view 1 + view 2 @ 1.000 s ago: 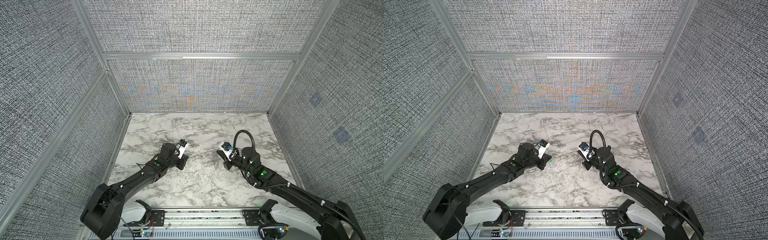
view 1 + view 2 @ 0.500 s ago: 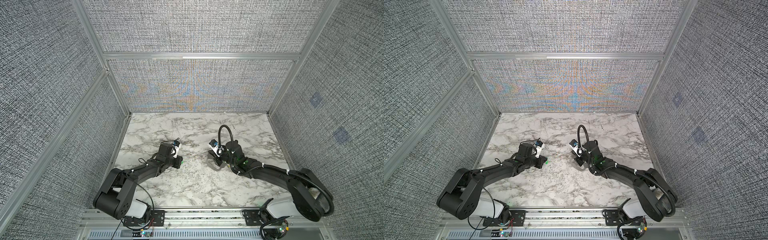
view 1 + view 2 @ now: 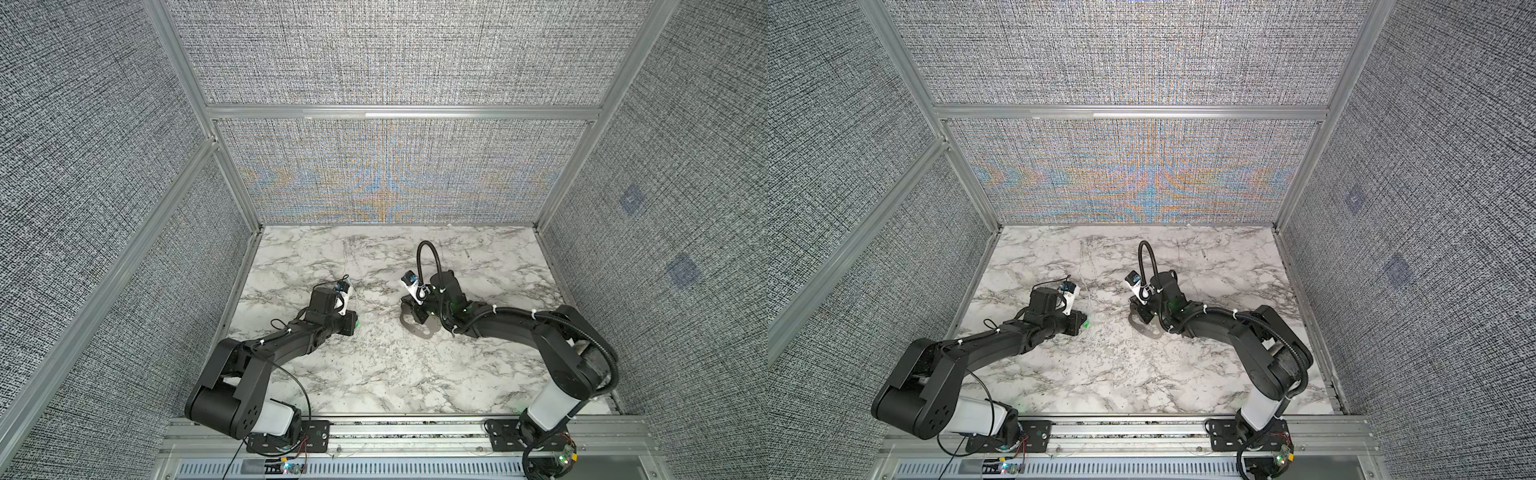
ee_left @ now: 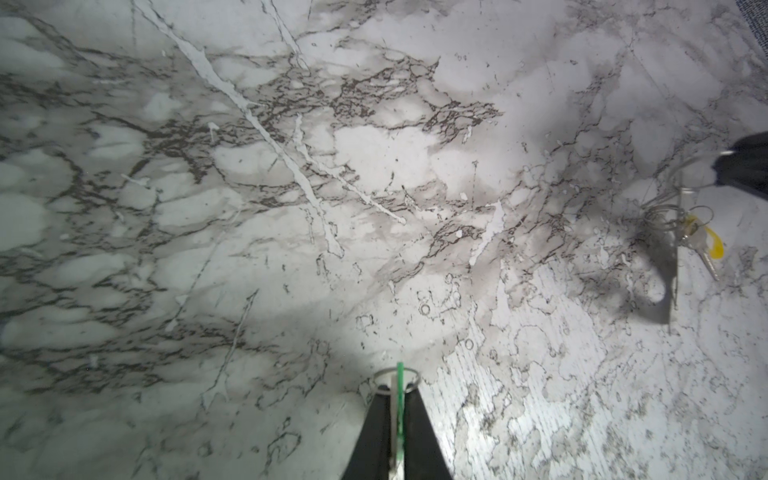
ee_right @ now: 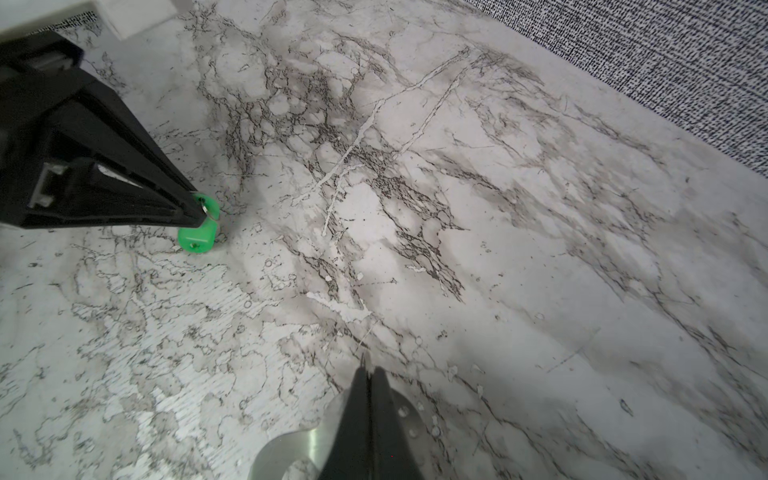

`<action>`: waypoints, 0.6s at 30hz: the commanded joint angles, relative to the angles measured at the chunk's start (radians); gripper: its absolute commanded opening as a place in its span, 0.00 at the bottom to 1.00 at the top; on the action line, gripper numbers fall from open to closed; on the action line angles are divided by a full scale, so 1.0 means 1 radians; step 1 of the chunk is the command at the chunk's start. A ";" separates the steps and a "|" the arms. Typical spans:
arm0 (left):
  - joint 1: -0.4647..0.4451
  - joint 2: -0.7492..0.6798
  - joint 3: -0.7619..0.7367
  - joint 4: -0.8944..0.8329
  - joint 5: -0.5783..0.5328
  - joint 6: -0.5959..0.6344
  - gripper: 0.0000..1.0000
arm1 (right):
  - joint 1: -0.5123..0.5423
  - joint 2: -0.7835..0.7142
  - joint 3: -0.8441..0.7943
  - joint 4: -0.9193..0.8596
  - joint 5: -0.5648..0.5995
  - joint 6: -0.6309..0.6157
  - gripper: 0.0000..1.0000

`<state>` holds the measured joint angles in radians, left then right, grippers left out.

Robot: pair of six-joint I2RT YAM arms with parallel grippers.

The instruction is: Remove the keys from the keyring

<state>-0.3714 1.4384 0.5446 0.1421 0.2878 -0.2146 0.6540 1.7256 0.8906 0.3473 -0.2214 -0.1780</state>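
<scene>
Both lower now: left claw [image 4: 397, 390] holds green key [image 5: 198, 235], right claw [image 5: 368, 374] keyring [image 5: 291, 444].

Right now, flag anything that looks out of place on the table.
Nothing spilled or broken. One oddity: the green-tagged key stands on edge, pinched in the left gripper, apart from the keyring in the right gripper, under which the yellow-tagged key hangs.
</scene>
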 commanded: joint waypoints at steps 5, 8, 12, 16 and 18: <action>0.003 0.079 0.088 -0.014 0.080 0.028 0.14 | 0.001 0.117 0.136 -0.043 -0.046 -0.005 0.00; 0.003 0.118 0.123 -0.026 0.106 0.040 0.15 | 0.001 0.166 0.185 -0.057 -0.052 0.001 0.01; 0.002 0.144 0.159 -0.046 0.097 0.052 0.15 | 0.000 0.215 0.249 -0.103 -0.041 -0.002 0.05; 0.002 0.148 0.187 -0.069 0.094 0.064 0.17 | -0.006 0.232 0.294 -0.153 -0.019 -0.001 0.20; 0.002 0.128 0.194 -0.078 0.093 0.067 0.19 | -0.009 0.222 0.305 -0.172 -0.001 0.003 0.29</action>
<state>-0.3706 1.5841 0.7265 0.0853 0.3691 -0.1715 0.6491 1.9549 1.1793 0.2165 -0.2428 -0.1787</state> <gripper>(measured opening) 0.186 0.290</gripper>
